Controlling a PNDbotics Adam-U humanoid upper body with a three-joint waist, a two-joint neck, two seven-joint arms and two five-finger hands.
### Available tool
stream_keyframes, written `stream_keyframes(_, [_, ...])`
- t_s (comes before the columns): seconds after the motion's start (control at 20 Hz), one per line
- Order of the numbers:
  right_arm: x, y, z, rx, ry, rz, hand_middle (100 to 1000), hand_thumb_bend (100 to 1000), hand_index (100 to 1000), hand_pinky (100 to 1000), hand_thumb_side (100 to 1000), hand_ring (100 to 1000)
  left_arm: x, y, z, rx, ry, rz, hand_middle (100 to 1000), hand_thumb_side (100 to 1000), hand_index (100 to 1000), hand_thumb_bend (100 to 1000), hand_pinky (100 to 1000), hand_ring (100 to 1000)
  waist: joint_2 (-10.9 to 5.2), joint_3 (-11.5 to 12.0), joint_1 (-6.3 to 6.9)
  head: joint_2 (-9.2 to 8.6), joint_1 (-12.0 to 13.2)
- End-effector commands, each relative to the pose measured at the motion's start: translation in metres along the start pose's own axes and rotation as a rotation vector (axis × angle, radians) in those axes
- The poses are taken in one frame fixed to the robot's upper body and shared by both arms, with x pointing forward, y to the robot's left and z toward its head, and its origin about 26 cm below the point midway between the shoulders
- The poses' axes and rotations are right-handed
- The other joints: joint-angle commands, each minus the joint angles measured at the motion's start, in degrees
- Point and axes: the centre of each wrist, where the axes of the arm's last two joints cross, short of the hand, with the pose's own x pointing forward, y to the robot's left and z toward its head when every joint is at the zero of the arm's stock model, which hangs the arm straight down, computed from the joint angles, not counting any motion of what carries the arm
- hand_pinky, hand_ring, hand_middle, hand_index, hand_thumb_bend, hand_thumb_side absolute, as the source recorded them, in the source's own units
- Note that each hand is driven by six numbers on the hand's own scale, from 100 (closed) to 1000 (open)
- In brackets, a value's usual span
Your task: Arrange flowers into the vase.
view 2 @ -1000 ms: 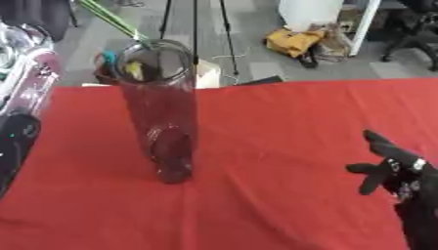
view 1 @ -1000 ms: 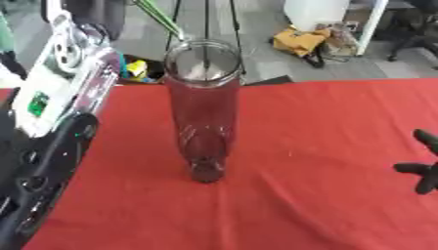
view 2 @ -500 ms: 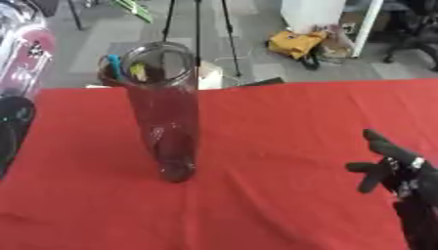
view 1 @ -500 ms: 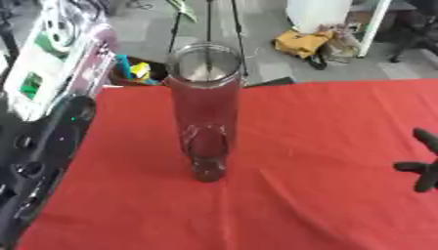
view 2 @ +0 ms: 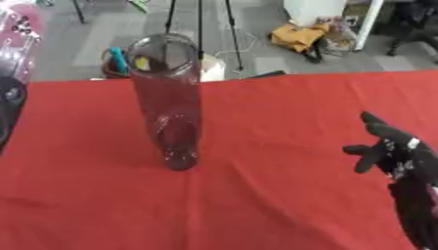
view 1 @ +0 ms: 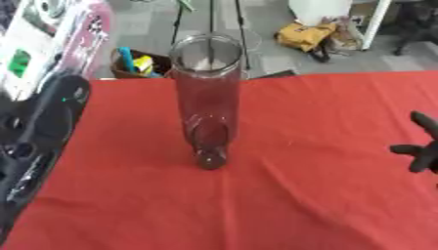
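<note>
One upright vase (view 1: 205, 100), red cloth (view 1: 317, 195)

I'm looking into what seems a lab or studio workspace: grey floor (view 2: 94, 44) beyond the red-clothed table (view 2: 282, 127), black tripod legs (view 2: 201, 29) standing on it, a yellow bag (view 2: 295, 36) dumped there, and a bin of tools (view 1: 137, 63) by the table edge.
</note>
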Motion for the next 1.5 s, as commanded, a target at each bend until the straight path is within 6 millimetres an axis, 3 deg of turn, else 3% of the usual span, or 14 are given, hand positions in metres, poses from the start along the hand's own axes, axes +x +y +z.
stream_keyframes(0.05, [0.006, -0.003, -0.004, -0.001, -0.022, 0.004, 442, 100, 837, 735, 1000, 1000, 0.011, -0.003, -0.002, -0.009, -0.013, -0.012, 100, 564, 100, 398, 100, 100, -1.61, 0.09, -0.11, 0.37, -0.24])
stream_keyframes(1.5, [0.006, -0.002, -0.006, -0.003, -0.031, -0.006, 441, 100, 837, 737, 1000, 1000, 0.002, -0.021, 0.015, -0.043, 0.06, 0.01, 100, 583, 100, 383, 100, 100, -1.01, 0.3, -0.74, 0.03, -0.42])
